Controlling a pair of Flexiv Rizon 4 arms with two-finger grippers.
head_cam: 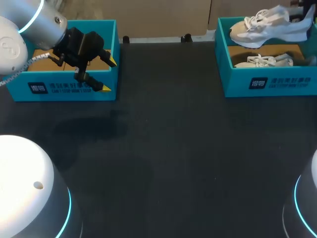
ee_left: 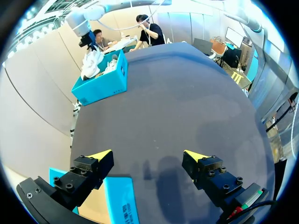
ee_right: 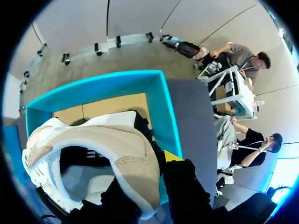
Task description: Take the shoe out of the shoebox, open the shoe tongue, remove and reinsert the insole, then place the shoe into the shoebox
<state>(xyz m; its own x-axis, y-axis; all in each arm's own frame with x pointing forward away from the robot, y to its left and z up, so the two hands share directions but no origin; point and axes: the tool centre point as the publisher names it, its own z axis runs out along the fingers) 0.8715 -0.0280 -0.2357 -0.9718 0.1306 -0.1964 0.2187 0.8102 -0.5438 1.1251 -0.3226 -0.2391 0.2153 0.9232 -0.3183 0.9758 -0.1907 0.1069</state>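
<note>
A beige and white shoe [head_cam: 262,24] hangs tilted over the right teal shoebox [head_cam: 270,82]. My right gripper [ee_right: 156,161] is shut on its heel collar, one yellow tip outside the collar and the other finger hidden inside the shoe [ee_right: 98,149]. A second white shoe [head_cam: 265,61] lies in that box. My left gripper [head_cam: 109,74] is open and holds nothing, above the front right corner of the left teal shoebox [head_cam: 64,89]. In the left wrist view the left gripper [ee_left: 148,156] is wide apart over the dark table, with that box's corner [ee_left: 119,200] under one finger.
The black table [head_cam: 163,148] stretches between the two boxes. The left box shows a brown cardboard floor [head_cam: 44,55]. From the left wrist, the far box [ee_left: 100,84] with the shoes stands near the table's far edge.
</note>
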